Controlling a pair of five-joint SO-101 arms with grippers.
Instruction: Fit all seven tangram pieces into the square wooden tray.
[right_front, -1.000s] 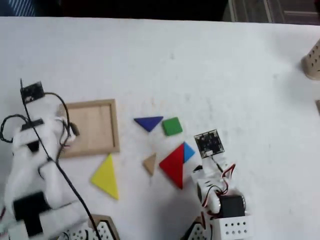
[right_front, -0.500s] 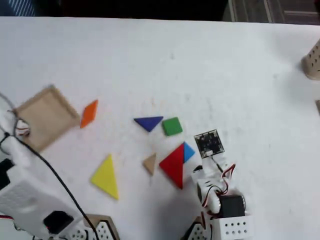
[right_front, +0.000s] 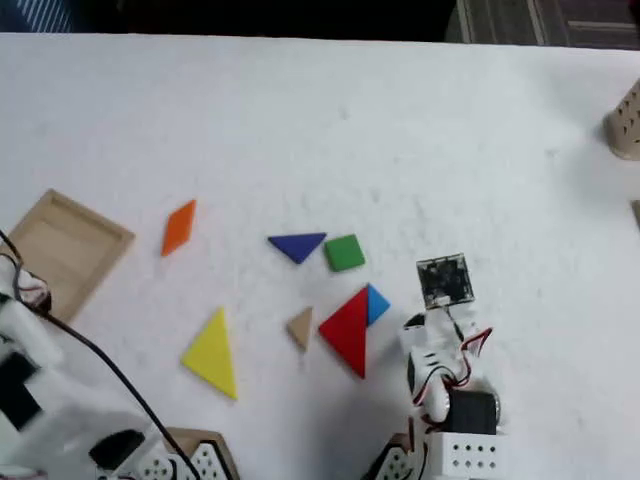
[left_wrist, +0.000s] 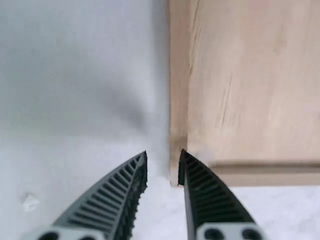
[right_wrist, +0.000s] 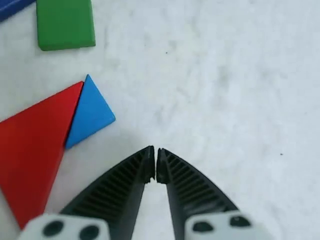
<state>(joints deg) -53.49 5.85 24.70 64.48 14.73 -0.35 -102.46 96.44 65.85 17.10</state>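
My left pincer (left_wrist: 163, 154) — tips slightly apart at a corner of the wooden tray (left_wrist: 250, 90), left edge of the worktop (right_front: 400, 130). My right pincer (right_wrist: 155, 165) — closed, empty, near the blue triangle (right_wrist: 90, 112).

Where I work
My white surface (right_front: 420, 130) runs to a dark strip (right_front: 250, 18) at its far edge; 1 perforated beige block (right_front: 625, 125) sits at the side.
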